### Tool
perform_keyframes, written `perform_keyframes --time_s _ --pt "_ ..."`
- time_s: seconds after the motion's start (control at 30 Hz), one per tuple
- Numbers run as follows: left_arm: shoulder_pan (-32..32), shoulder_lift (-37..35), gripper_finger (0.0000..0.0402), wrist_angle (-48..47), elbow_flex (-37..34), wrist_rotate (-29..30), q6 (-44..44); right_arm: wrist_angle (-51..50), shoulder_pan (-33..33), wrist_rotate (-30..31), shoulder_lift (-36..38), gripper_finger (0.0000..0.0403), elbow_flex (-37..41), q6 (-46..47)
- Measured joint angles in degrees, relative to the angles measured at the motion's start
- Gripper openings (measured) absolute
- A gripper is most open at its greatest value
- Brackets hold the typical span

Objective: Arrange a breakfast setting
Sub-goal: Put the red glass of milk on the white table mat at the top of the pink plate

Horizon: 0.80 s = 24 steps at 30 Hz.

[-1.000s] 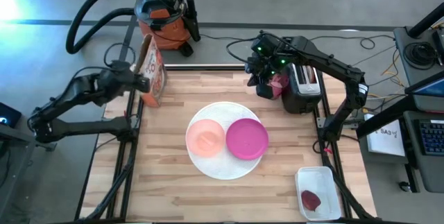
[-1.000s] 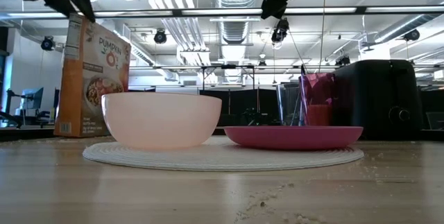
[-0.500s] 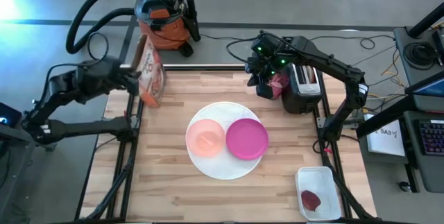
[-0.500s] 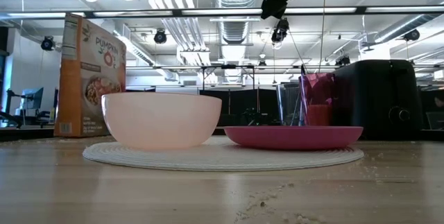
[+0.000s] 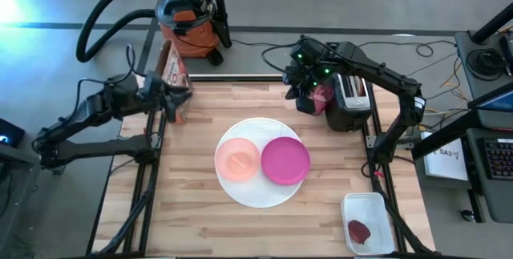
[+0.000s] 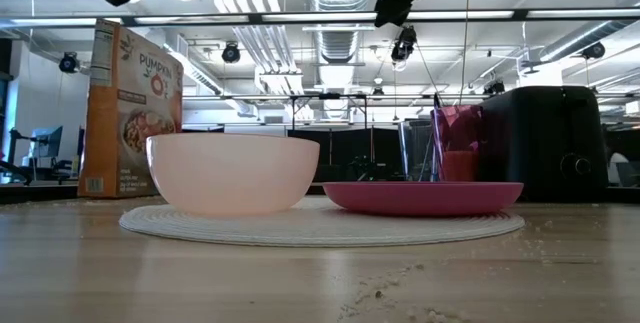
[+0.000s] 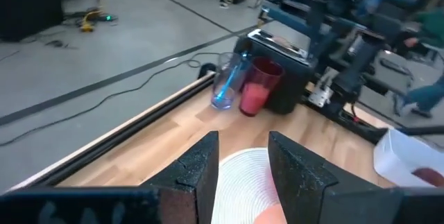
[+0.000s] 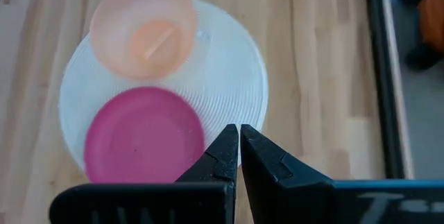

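Pale pink bowl (image 6: 233,171) and magenta plate (image 6: 422,197) side by side on white placemat (image 6: 320,225), cereal box (image 6: 130,108) behind, toaster (image 6: 548,143) at right.

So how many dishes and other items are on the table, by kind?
Plate: 1, magenta
Placemat: 1
Bowl: 1
Cups: 2, pink and clear glass
Cereal box: 1
Toaster: 1
Tub: 1
Total: 8
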State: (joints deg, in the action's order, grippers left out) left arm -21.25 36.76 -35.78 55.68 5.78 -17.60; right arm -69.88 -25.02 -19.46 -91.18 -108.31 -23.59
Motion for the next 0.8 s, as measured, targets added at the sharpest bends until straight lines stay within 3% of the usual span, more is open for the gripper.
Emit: perform_keyframes --time_s 0.17,0.4,0.53,0.8 --pt "1.50 0.95 0.0109 0.28 0.00 -2.36 5.91 5.33 0.02 0.00 0.00 0.0009 0.00 -1.43" --pt "2.62 1.02 0.0109 3.87 -0.04 -1.40 13.38 11.09 0.00 -0.02 0.00 0.0009 0.00 13.18" --pt "2.62 1.02 0.0109 6.40 -0.02 -0.84 19.21 14.50 0.00 0.00 0.00 0.0009 0.00 11.63" --pt "2.69 1.83 0.0109 6.24 -0.02 -0.85 18.48 14.26 0.15 -0.02 -0.41 0.0009 0.00 12.81"
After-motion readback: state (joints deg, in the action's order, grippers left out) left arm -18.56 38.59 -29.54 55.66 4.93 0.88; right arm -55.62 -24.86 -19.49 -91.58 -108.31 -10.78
